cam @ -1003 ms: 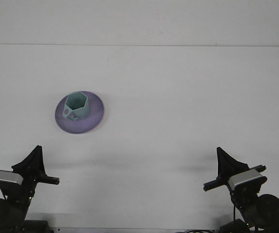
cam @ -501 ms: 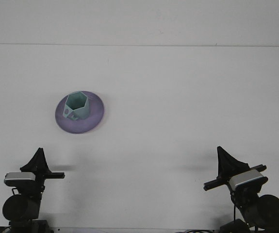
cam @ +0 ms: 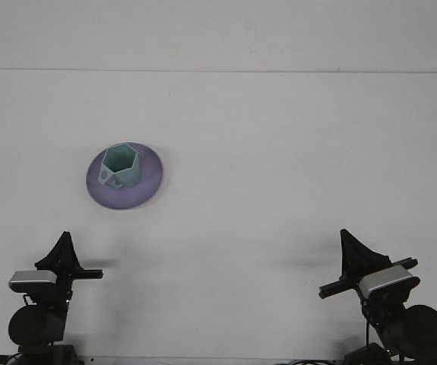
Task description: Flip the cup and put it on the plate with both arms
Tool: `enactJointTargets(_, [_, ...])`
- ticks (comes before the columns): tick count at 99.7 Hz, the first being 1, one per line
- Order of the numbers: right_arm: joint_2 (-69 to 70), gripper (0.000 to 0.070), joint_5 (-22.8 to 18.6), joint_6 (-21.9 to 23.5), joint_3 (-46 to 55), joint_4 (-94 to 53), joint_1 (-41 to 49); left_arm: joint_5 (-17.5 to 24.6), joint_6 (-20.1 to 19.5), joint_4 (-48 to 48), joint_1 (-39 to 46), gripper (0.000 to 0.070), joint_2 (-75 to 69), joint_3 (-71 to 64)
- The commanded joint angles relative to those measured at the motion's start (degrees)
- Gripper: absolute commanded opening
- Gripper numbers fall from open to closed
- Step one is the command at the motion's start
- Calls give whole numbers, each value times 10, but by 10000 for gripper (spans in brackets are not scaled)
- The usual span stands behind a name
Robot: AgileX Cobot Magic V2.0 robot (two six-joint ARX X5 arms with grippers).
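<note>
Cup (cam: 121,166) sits mouth-up on the plate (cam: 151,185), left-centre of the worktop (cam: 294,152); judging by that, task looks about done. Handle nub faces the near-left side.

Left tool (cam: 64,254) and right tool (cam: 353,255) both parked low at the near edge, well apart from the plate and from each other. Both read as dark pointed shapes tapering to a tip, so fingers look together, holding nothing.

Risks from here:
- Cup sits off-centre on the plate, toward its left/back part. A bump to the plate rim could tip or slide it.
- Left arm is the closer one; any forward swing w/o lifting first would meet the plate's near rim.
- If cup needs re-seating, hex walls give flat faces for a pinch, but a skewed grip on a corner could twist it.

Room: plenty. Worktop bare right of the plate and across the far half; back edge well beyond the plate. Near strip between the arms open too. Right arm has nothing in its path.
</note>
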State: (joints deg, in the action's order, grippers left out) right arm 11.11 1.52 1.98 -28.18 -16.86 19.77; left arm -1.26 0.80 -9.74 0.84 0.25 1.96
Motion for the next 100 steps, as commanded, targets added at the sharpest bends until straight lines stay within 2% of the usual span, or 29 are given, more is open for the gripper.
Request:
enactJointTargets(1, [1,4,0,8,0,6,1,2,3,-6,0,15,0,-11])
enactJointTargets(25, [1,4,0,7,0,6,1,2,3,-6,0,15,0,-11])
enactJointTargets(37, [-3,5,25,-82,2,4,-9,2,3,-6,0,15,0,-11])
enactJointTargets(43, [-5,5,32,-98,16,5,-35,2,3,-6,0,15,0,-11])
enactJointTargets(57, [-37,5,-27,-156,110,85,-125,2,3,-6,0,15,0,-11])
enactJointTargets(80, [-113,5,-52,-143,258,144,-188,2,3,-6,0,15,0,-11])
enactJointTargets(100, [-111,4,-61,-142,275,155,-188,2,3,-6,0,15,0,-11])
